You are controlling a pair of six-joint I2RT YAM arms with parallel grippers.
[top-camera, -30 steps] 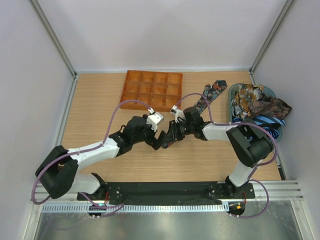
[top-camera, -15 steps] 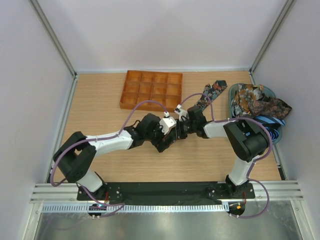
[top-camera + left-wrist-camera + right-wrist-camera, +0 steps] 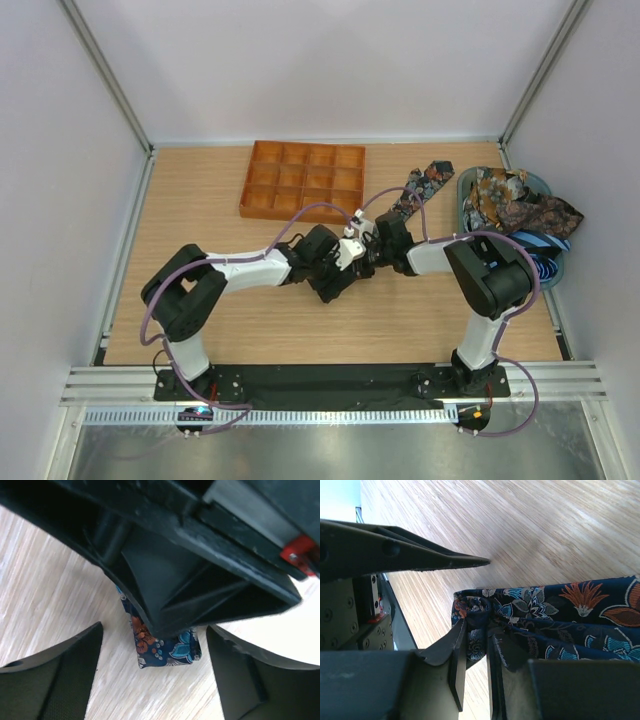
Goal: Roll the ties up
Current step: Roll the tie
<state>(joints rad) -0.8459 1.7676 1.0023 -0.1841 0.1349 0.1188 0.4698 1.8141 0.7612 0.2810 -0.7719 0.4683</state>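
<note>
One tie [image 3: 555,605] is being worked. It lies across the wooden table [image 3: 200,220], and its far part shows by the basket [image 3: 463,190] at the right edge. Its near end sits at the middle of the table, folded over on itself into a small wad of a few layers, which looks like the start of a roll.

The right gripper [image 3: 476,655] is pinching that wad, with its two fingers pressed onto the bunched fabric just behind the folded edge. Held this way, the layers probably cannot spring open, and the rest of the tie lies flat behind the grip.

The left gripper [image 3: 150,675] comes in from the opposite side. Its fingers are spread wide on either side of the folded end and touch neither the fabric nor the other gripper. This looks like a set-up to take over the fold, or to steady it so the right gripper can let go and turn the roll further.

The other ties [image 3: 520,205] are heaped in the basket, a tangle of floral and blue-striped cloth, apparently waiting their turn. The orange tray [image 3: 303,180] with its grid of compartments sits at the back of the table, well apart from the grippers. It is likely where finished rolls go, though no roll shows in it, so the task seems to be at an early stage.
</note>
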